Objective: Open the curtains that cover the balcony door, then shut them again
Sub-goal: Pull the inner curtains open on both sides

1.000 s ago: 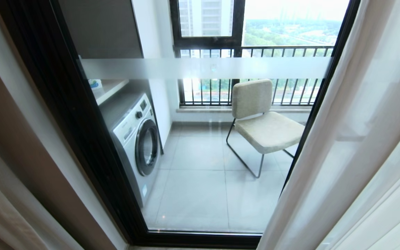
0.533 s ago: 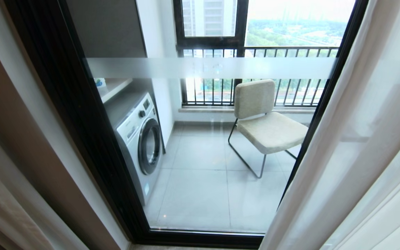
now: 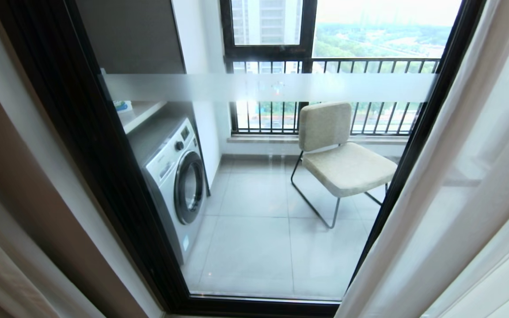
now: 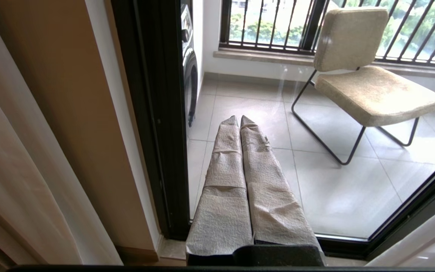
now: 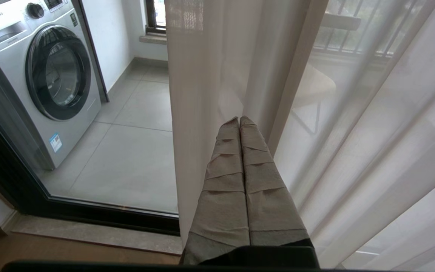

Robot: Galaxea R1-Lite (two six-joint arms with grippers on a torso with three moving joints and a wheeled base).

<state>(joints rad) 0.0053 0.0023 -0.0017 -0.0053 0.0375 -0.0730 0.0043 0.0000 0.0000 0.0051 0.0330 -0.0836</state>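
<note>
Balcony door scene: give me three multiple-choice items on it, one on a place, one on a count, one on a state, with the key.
1. Where does the washing machine stand behind the balcony door?
A. on the robot's left side of the balcony
B. on the robot's right, behind the sheer
C. under the chair

2. How many chairs are on the balcony?
A. none
B. one
C. three

3. How do the right gripper's fingers stand?
A. wide open
B. shut on the curtain's edge
C. shut, holding nothing

Key:
1 A, it sits at the left of the head view.
2 B, a single beige chair shows by the railing.
3 C, the wrapped fingers lie together in front of the sheer curtain with no cloth between them.
</note>
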